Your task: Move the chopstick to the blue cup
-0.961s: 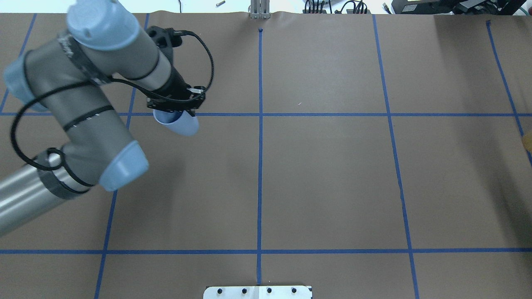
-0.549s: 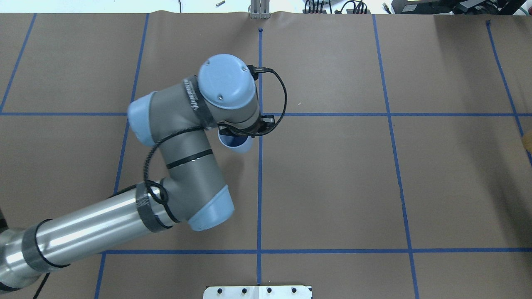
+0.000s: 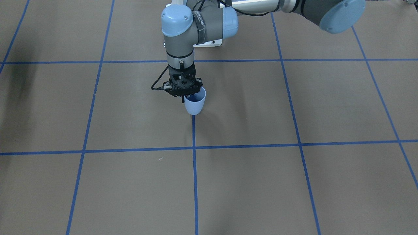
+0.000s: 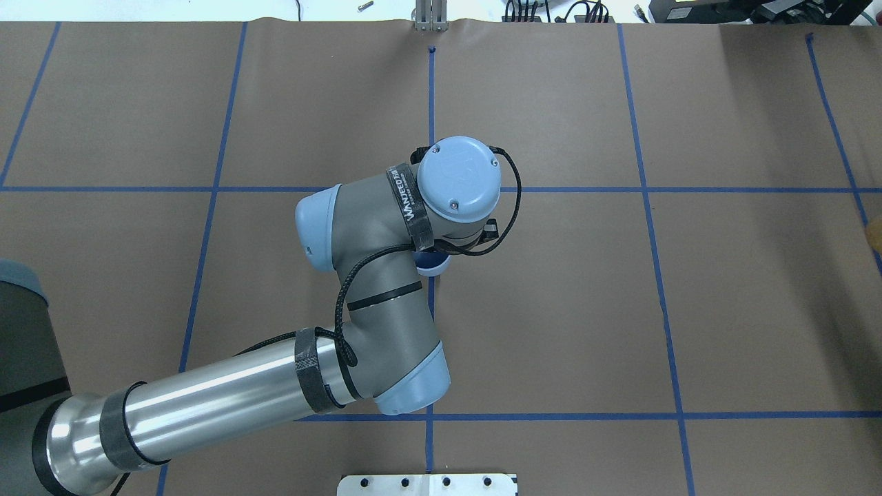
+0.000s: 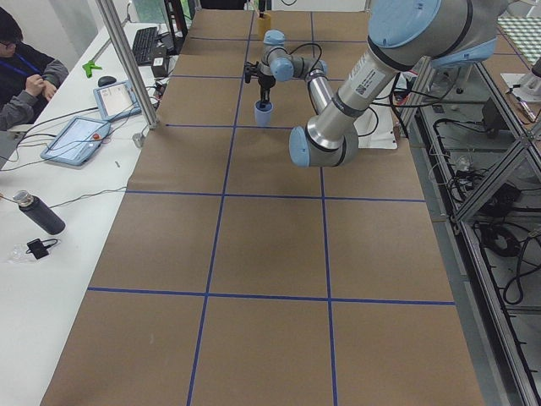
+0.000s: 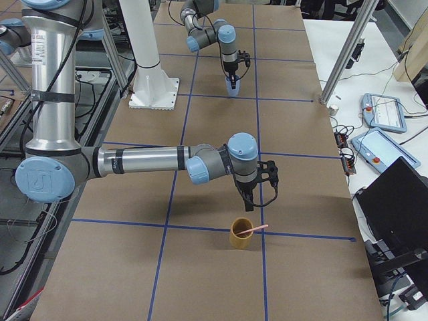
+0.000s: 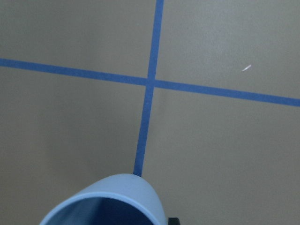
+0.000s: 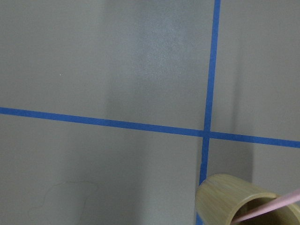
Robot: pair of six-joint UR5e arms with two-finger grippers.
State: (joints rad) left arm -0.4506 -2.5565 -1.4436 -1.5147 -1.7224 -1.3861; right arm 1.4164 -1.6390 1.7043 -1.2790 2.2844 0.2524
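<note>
My left fingers (image 3: 182, 97) are closed on the rim of the blue cup (image 3: 196, 104), which hangs upright from them with its darker blue inside open to the front camera. Its base sits at the end of a blue tape line (image 3: 194, 130) on the desk (image 3: 294, 182); I cannot tell whether it touches. Well apart from the blue cup, toward my right end of the desk, the right fingers (image 6: 247, 199) hang just above a tan wooden cup (image 6: 241, 237). I cannot tell how far open they are. The chopstick (image 6: 254, 229) lies in that wooden cup, leaning out over its rim.
</note>
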